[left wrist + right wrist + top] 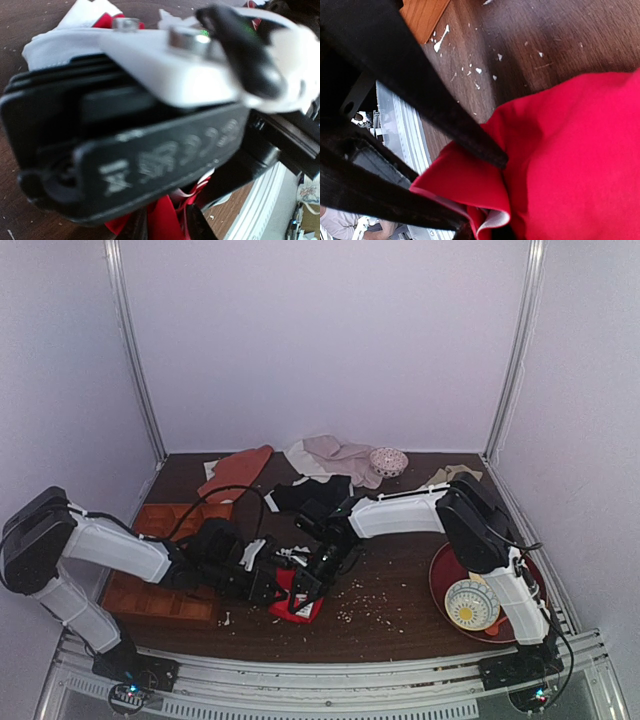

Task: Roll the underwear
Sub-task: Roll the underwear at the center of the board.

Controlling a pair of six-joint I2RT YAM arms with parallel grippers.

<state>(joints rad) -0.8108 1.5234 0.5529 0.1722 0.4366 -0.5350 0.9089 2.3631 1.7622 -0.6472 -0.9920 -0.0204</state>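
Top external view: both pincers meet on the red underwear beside the wooden tray

The underwear (298, 598) lies bunched on the table (400, 632), just off the right near corner of the wooden tray (150, 600) and close to the table's near edge. The left gripper (288, 585) reaches across the tray's right side to it. In the left wrist view the right arm's wrist blocks most of the picture, and a fold of red cloth fills the narrow gap between the left fingers (137, 231), which pinch it. The right gripper (485, 195) is pressed together on a turned-up edge of the same cloth, whose white lining shows at the fold.

Right of the tray, past the underwear, bare wood speckled with crumbs (370, 608) runs to the red plate (440, 565) and its bowl (472, 603) at the table's far right. Behind the tray's far right corner lie black briefs (312, 492). A beige garment (330, 455) is farther back against the wall, and an orange cloth (238, 470) sits just behind the tray.
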